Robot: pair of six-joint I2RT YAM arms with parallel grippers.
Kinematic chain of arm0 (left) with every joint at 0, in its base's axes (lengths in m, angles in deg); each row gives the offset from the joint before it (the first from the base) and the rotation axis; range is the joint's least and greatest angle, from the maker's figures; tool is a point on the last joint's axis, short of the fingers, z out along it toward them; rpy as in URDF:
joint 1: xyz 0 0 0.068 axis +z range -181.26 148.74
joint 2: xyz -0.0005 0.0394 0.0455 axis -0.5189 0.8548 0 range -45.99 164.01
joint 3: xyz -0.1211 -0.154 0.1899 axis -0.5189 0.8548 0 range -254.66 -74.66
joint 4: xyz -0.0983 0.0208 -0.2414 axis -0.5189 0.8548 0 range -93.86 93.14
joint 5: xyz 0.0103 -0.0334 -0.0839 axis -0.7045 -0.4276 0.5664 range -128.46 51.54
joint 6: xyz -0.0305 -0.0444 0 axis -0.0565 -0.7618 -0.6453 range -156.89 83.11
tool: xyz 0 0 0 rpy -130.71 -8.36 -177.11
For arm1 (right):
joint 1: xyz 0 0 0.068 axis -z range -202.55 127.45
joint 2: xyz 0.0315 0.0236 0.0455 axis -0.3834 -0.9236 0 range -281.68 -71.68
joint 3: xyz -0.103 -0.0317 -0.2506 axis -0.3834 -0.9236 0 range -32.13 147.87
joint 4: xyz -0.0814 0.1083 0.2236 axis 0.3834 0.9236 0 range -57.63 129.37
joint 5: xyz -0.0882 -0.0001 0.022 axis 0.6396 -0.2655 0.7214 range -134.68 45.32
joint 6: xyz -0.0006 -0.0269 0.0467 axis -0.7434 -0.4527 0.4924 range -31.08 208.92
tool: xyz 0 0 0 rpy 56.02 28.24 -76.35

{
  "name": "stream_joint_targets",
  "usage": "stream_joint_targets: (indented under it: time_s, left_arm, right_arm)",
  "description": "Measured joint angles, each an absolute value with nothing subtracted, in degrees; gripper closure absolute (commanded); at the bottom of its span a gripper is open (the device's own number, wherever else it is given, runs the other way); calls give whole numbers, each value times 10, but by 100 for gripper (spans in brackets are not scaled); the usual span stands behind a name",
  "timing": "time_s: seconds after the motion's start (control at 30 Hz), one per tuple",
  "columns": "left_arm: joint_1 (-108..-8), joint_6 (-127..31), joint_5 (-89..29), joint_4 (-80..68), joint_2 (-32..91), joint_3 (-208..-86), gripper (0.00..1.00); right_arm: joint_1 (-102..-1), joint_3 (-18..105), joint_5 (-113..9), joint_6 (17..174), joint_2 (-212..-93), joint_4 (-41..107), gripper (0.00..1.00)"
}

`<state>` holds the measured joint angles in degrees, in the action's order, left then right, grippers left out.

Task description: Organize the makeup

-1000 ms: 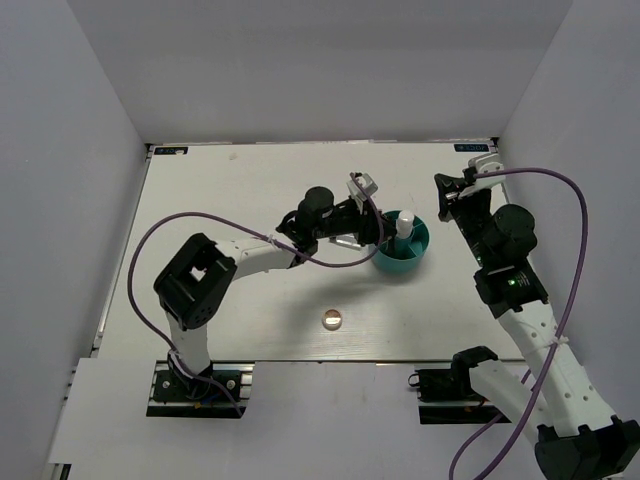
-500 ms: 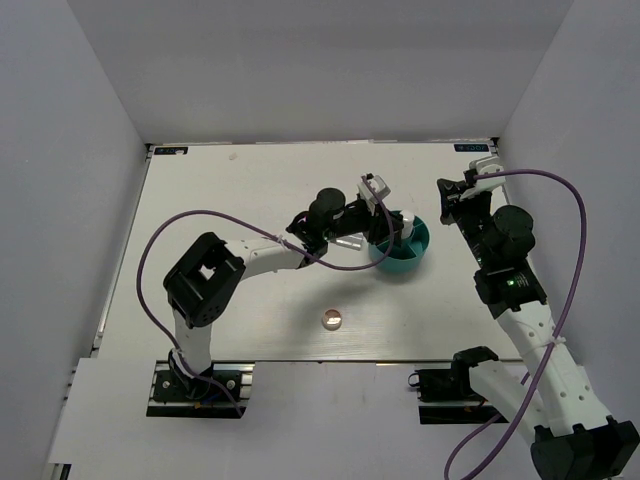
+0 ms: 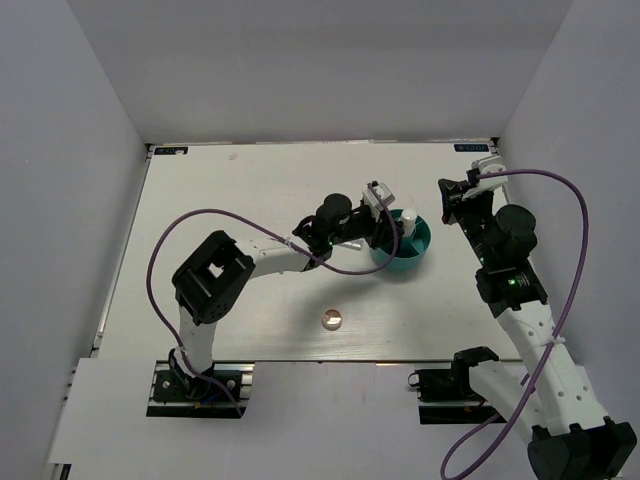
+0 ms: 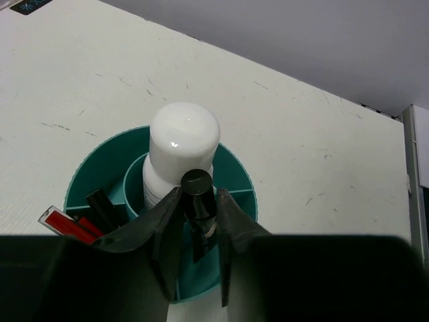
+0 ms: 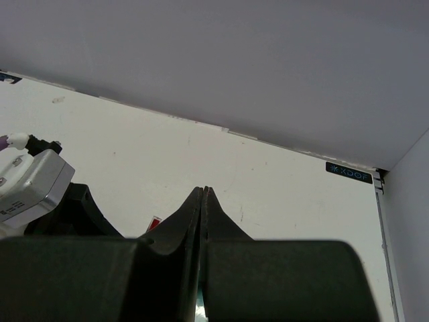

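Note:
My left gripper is opening around a thin black tube over the near compartment of the teal round divided container. A white bottle stands in its middle cup. Black and red pencils lean in its left compartment. In the top view the left gripper is over the container, with the white bottle beside it. A small round pinkish compact lies on the table nearer the arms. My right gripper is shut and empty, raised to the right of the container. The square palette is out of view.
The white table is walled at the back and sides. Its back right corner shows in the right wrist view. The left arm's purple cable loops over the table's middle.
My left gripper has moved only a little, still at the container with the black tube. The right arm has barely moved.

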<state>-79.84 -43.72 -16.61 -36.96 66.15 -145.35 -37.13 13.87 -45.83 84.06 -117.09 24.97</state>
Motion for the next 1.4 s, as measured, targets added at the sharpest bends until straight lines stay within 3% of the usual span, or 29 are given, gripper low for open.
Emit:
stream_joint_targets:
  time_s: [0.2, 0.5, 0.6, 0.63, 0.83, 0.9, 1.0, 1.17, 1.4]
  left_arm:
    - [-802, -433, -182, -374, 657, -1436, 48]
    - [-803, -433, -204, -367, 610, -1397, 47]
    - [-802, -440, -223, -352, 553, -1392, 47]
    - [-802, -446, -231, -346, 531, -1392, 47]
    - [-794, -525, -352, -214, 341, -1379, 22]
    - [-792, -557, -403, -151, 268, -1356, 15]
    - [-790, -609, -461, -48, 184, -1322, 12]
    - [-790, -710, -515, 114, 111, -1266, 11]
    - [-790, -839, -577, 267, 10, -1206, 10]
  right_arm:
    - [-367, 139, -468, 841, -1172, 250, 100]
    - [-364, 138, -532, 835, -1177, 250, 100]
    - [-364, 138, -613, 817, -1174, 258, 71]
    - [-364, 138, -646, 808, -1172, 263, 56]
    - [-368, 190, -918, 651, -1224, 438, 27]
    - [-378, 223, -978, 571, -1269, 530, 22]
    - [-402, 244, -1012, 463, -1335, 643, 21]
    - [-503, 244, -956, 372, -1399, 736, 18]
    - [-654, 244, -814, 344, -1472, 746, 15]
